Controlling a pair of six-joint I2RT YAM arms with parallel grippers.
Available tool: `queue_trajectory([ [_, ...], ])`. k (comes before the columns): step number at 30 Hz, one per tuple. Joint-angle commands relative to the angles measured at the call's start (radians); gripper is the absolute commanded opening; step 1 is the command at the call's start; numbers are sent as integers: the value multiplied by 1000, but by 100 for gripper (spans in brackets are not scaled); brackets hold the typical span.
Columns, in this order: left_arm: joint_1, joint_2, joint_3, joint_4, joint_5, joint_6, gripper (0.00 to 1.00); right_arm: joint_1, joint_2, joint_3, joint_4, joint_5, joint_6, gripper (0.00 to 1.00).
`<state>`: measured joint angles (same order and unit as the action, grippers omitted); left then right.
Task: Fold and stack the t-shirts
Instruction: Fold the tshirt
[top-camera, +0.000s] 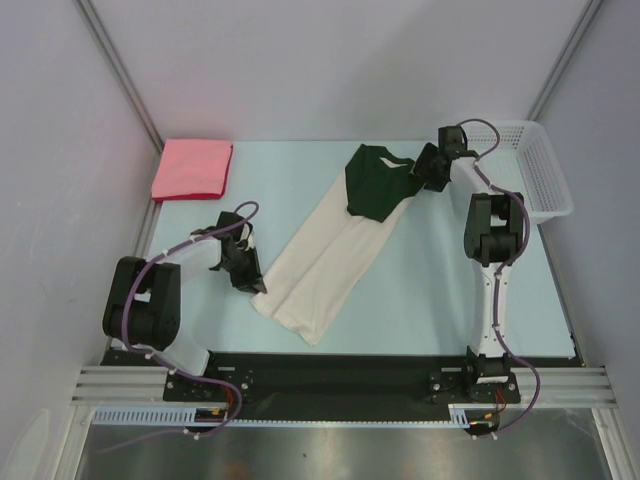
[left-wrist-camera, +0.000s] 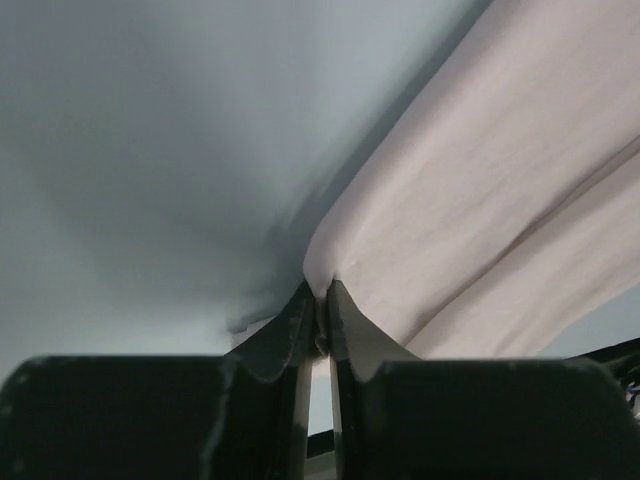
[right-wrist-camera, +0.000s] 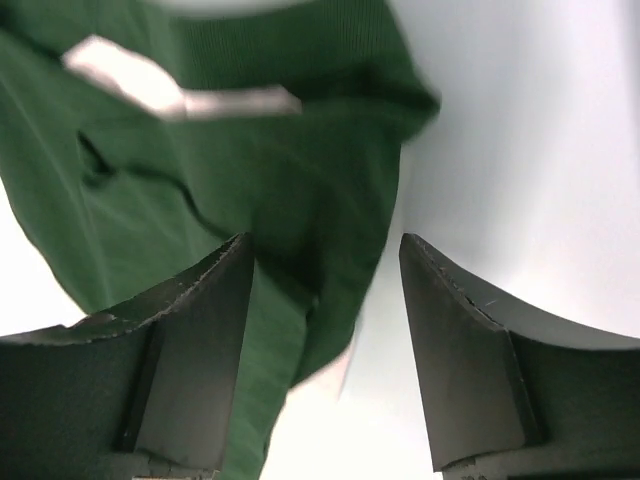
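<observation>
The pale blue surface (top-camera: 440, 290) had three things on it: a cream-and-green shirt (top-camera: 335, 250) stretched diagonally across the middle, a pink-red shirt (top-camera: 193, 168) folded square in the far left corner, and a white mesh basket (top-camera: 545, 170) over at the far right.

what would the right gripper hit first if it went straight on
Probably the dark green top of the shirt; the open right gripper points at it, the cloth just ahead, though depth is unclear.
</observation>
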<state>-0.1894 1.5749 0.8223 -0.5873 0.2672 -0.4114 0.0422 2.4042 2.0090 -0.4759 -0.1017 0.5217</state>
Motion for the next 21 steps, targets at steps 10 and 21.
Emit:
queue_trajectory([
  [10,-8,-140,-124,30,9,-112,0,-13,188,186,227,-46,23,31],
  [21,-248,-316,-310,291,64,-417,0,25,360,445,332,-7,92,0],
])
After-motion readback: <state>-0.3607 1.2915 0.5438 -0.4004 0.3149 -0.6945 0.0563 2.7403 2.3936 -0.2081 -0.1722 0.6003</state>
